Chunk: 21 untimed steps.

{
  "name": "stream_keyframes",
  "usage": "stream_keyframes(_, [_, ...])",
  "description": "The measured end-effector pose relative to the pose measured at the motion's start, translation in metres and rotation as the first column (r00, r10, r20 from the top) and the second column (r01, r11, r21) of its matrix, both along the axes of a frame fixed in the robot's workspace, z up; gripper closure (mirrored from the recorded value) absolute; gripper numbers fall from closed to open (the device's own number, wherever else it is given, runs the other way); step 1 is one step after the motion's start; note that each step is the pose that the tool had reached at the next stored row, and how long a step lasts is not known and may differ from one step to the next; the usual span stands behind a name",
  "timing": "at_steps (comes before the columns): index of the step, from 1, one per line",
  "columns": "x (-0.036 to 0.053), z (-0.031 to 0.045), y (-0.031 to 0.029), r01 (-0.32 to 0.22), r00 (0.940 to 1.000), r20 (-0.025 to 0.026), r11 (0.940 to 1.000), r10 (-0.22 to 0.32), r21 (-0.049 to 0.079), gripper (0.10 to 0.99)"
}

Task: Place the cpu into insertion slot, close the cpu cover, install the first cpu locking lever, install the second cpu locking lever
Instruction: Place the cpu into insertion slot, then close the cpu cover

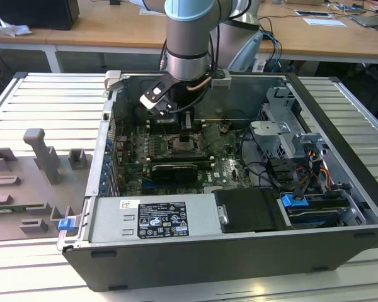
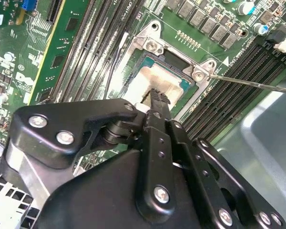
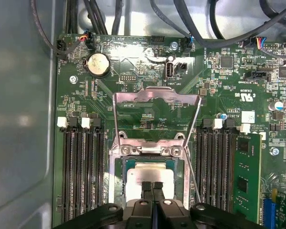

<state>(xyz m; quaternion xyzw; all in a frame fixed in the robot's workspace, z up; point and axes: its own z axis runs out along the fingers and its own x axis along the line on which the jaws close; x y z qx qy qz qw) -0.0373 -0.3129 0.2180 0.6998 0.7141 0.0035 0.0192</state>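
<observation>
Closed gripper hovering over the cpu lying in its slot

The gripper (image 3: 152, 185) is hanging right above the cpu (image 3: 143, 172), its jaws drawn together with nothing between them. The cpu is lying flat inside the insertion slot (image 3: 117, 177), directly beneath the tips. The cpu cover (image 3: 157, 95) is standing swung open beyond the slot, its hinge edge running across the socket's width. A thin lever rod (image 3: 192, 176) is slanting alongside. Whether the tips are touching the chip is hard to tell, and the gripper body is hiding the slot's nearer edge

Slatted table (image 1: 31, 277), open computer case (image 1: 195, 267), grey blocks (image 1: 41, 151)
</observation>
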Motion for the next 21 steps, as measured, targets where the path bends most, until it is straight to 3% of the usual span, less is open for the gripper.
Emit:
stream_keyframes(8, [0.0,0.0048,0.0,0.0,1.0,0.0,1.0,0.0,0.0,0.98])
stream_keyframes(12, [0.0,0.0119,0.0,0.0,1.0,0.0,1.0,0.0,-0.001,0.98])
stream_keyframes(21, [0.0,0.0194,0.0001,0.0,1.0,0.0,1.0,0.0,-0.002,0.98])
